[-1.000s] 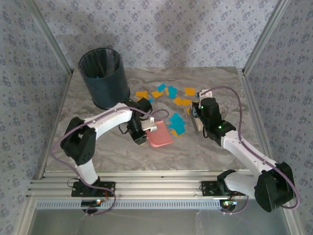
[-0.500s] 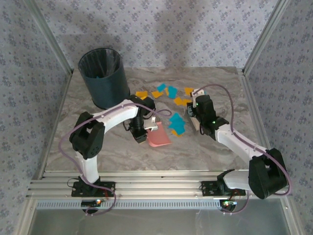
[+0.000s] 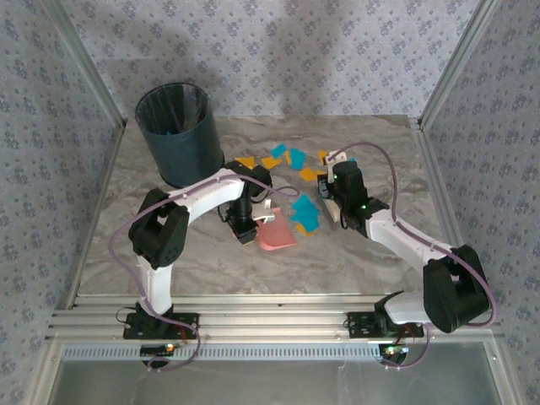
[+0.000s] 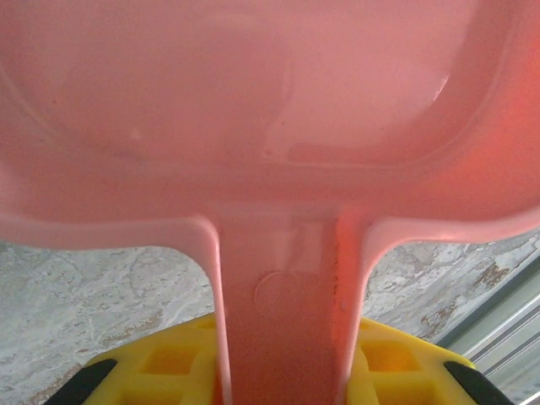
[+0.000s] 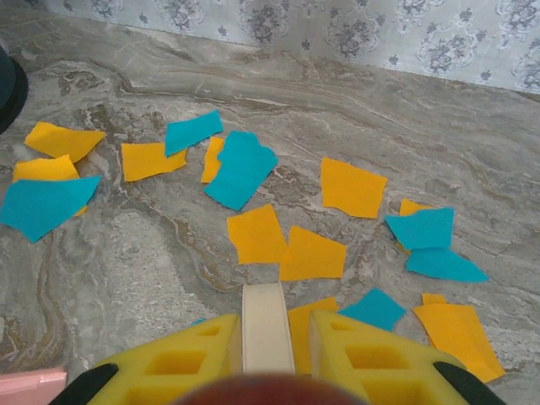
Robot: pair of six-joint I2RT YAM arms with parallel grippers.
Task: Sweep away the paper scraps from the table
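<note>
Left arm (image 3: 202,192), right arm (image 3: 396,232) extended forward, wrists turned inward; both jaws clamped.

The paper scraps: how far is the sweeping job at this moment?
Done: both tools are gripped. The left gripper holds the pink dustpan by its handle; the right gripper holds a cream tool. In hand: the dustpan is beside the pile. Left: the paper scraps lie scattered on the table.

Soft, even light falls from above on the grey-beige marbled stone desk (image 3: 321,261), leaving faint shadows under the arms and on the patterned back wall (image 3: 295,51). Seen from the left wrist, the pink plastic dustpan (image 4: 270,101) is close, hazy and glowing. From the right wrist, the orange-yellow and teal-blue paper scraps (image 5: 240,169) are sharp. The yellow jaws and the cream strip (image 5: 266,329) between them blur.
</note>
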